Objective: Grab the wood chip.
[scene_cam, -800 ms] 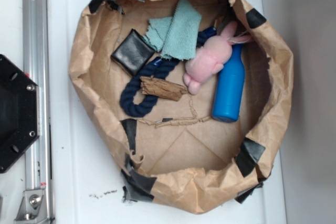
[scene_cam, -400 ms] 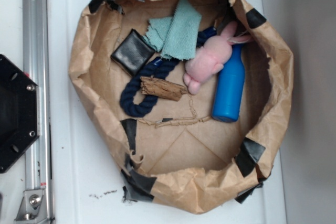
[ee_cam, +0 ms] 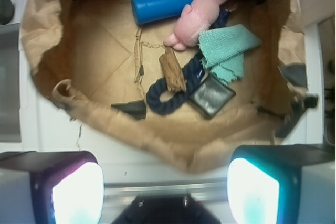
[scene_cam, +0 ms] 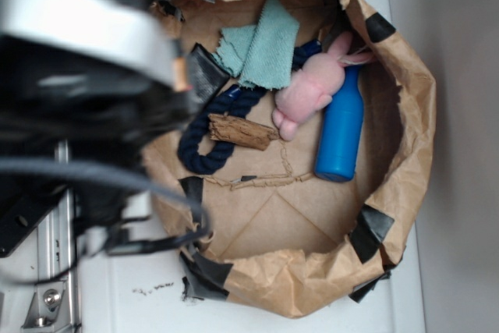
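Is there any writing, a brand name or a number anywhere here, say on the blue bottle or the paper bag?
None can be read in either view.
The blue bottle shows a plain side, no label.
The paper bag carries only black tape patches, no print.
The black square pad is blank.
The wood chip and pink bunny bear no marks.

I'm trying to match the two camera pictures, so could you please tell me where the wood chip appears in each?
Exterior: the wood chip lies left of centre, across the navy rope loop.
Wrist: the wood chip sits centre, upper half.
Shared landmark: the pink bunny just beside it.
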